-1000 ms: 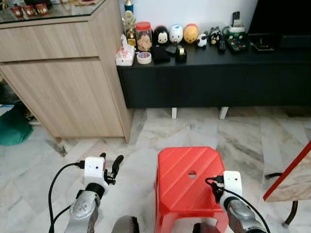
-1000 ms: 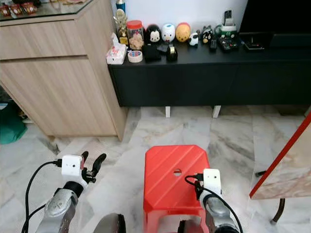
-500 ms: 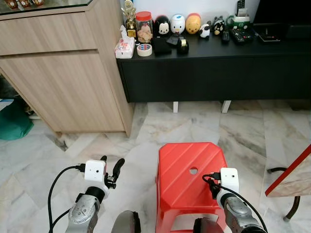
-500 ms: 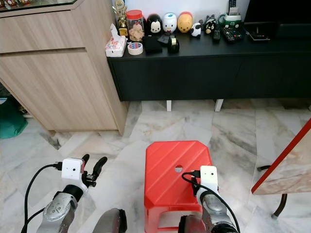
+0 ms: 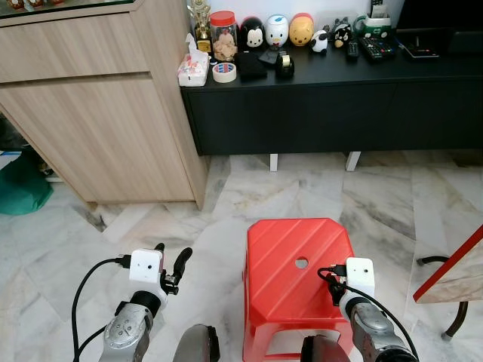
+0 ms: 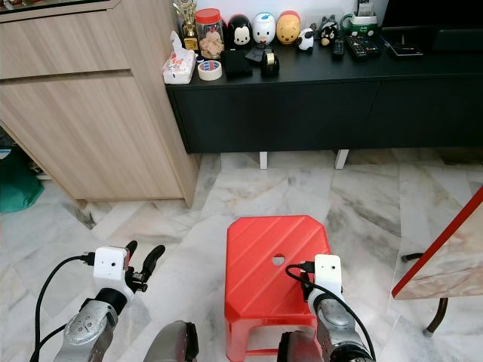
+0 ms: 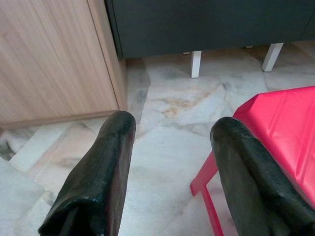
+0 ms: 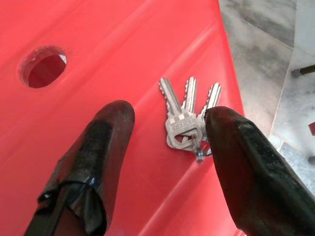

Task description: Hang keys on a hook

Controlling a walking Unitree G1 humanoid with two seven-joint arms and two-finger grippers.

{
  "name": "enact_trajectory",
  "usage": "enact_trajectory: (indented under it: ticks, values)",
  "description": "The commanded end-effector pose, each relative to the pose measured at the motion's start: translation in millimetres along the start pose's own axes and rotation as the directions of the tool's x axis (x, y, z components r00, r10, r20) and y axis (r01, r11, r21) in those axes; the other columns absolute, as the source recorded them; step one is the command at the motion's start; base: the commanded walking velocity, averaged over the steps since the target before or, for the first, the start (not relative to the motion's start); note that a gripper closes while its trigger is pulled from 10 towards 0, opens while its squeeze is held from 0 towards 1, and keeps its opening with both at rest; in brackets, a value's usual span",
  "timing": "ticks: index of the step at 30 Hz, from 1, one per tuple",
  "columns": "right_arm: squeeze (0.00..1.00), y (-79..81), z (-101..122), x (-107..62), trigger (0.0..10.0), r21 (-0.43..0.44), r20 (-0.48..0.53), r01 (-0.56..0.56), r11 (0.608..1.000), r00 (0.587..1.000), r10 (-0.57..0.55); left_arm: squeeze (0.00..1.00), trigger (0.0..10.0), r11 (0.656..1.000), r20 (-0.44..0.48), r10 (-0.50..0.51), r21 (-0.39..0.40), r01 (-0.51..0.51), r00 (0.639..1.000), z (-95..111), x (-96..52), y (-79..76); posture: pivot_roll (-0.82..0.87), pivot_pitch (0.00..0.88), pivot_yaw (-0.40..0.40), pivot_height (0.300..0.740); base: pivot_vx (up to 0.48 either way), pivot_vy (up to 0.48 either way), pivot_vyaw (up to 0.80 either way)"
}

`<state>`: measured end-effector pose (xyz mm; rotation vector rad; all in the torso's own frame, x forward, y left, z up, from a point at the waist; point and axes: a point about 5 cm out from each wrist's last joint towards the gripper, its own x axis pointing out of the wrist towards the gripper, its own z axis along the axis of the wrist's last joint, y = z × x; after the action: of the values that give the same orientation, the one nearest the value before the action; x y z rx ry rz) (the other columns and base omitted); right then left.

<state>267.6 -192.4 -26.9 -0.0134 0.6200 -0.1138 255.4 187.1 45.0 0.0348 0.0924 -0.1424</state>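
Keys (image 8: pixel 188 119) lay flat on red stool (image 5: pixel 290 279), near its edge. Right gripper (image 8: pixel 165 142) hovered just above, fingers apart, straddling keys. Left gripper (image 7: pixel 170 162) idle over floor (image 7: pixel 167 110), fingers apart.

**Keys flat on the red stool, near its edge**

Keys (image 8: pixel 186 120): a small bunch of three silver metal keys, joined at their heads by a small ring. They lie flat on the top of the red plastic stool (image 5: pixel 290 271), touching its surface. The three blades fan apart, away from the ring; the heads overlap each other. The left key's head bears stamped lettering, too small to read. The bunch sits close to one side edge of the stool top, well apart from the round hole (image 8: pixel 45 66) in the top's middle. A raised ridge in the plastic runs just beside the bunch.
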Motion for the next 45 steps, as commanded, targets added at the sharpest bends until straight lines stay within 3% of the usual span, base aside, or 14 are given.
enact_trajectory:
  ticks: [1, 8, 9, 11, 45]
  values:
    - [0.0, 1.9, -9, -2.6, 10.0, 0.017, -0.021, 0.003, 1.0, 1.0, -0.002, 0.0, 10.0, 1.0, -0.017, 0.0, 0.028, 0.001, 1.0, -1, -3.3, 3.9, 0.09, 0.116, 0.068, 0.628, 0.0, 0.0, 0.0]
    - [0.0, 1.8, -15, -4.1, 10.0, 0.02, -0.04, 0.017, 1.0, 0.999, -0.016, 0.0, 10.0, 0.999, -0.023, -0.002, 0.036, 0.002, 1.0, -1, -3.9, 4.7, 0.09, 0.117, 0.072, 0.628, 0.0, 0.0, 0.0]
    - [0.0, 1.8, -16, -4.3, 5.7, 0.018, -0.043, 0.018, 1.0, 0.999, -0.018, 0.0, 10.0, 0.999, -0.024, -0.003, 0.038, 0.004, 1.0, -1, -4.0, 4.7, 0.09, 0.118, 0.072, 0.628, 0.0, 0.0, 0.0]
    - [0.0, 1.5, -17, -4.7, 0.0, 0.018, -0.048, 0.023, 1.0, 0.999, -0.022, 0.0, 10.0, 0.999, -0.025, -0.006, 0.044, 0.007, 1.0, -1, -4.1, 4.9, 0.09, 0.118, 0.073, 0.628, 0.0, 0.0, 0.0]
    - [0.0, 1.6, -7, -1.4, 0.0, 0.034, -0.026, 0.042, 0.999, 0.999, -0.041, 0.0, 10.0, 0.999, -0.016, 0.0, 0.049, 0.001, 1.0, 3, 6.7, 6.8, 0.09, 0.076, 0.069, 0.628, 0.0, 0.0, 0.0]
